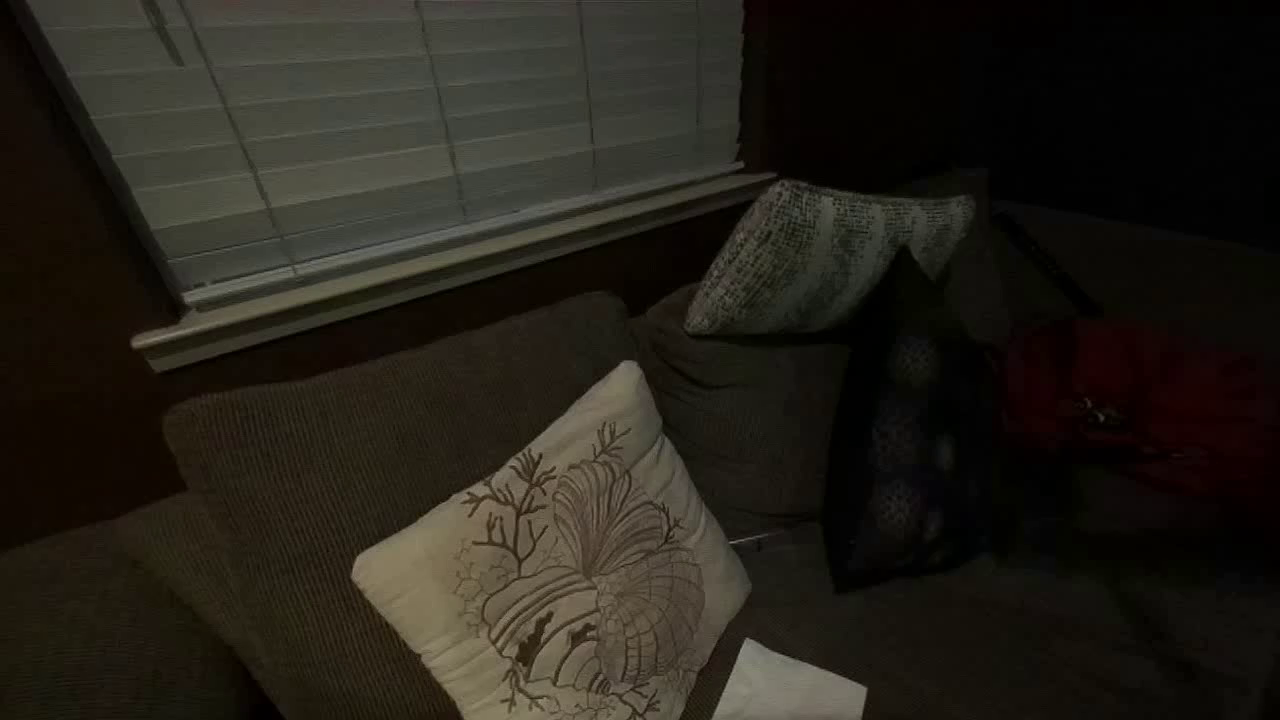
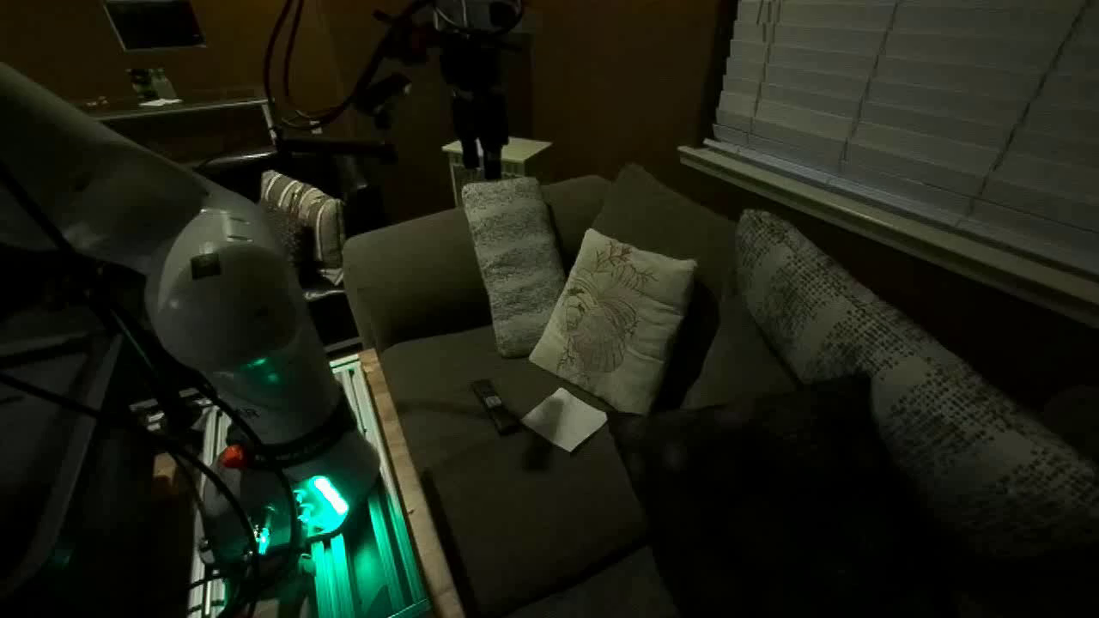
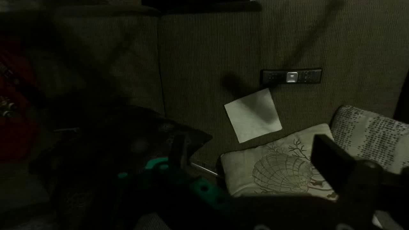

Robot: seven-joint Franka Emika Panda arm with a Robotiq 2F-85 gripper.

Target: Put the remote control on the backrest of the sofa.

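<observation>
Behind the seat (image 1: 940, 640), near eight o'clock in an exterior view, the backrest (image 1: 370, 440) is propping the shell pillow (image 1: 560, 560). I'm holding the gripper (image 3: 250, 140) spread, presumably for the remote control (image 3: 291, 76), lying on that seat, two o'clock in the wrist view.

White paper (image 1: 790, 687) gets chopped by the bottom edge in an exterior view, red thing (image 3: 19, 131) runs off the wrist view's left side, remote control (image 3: 291, 77) is too small to read tbh.
</observation>
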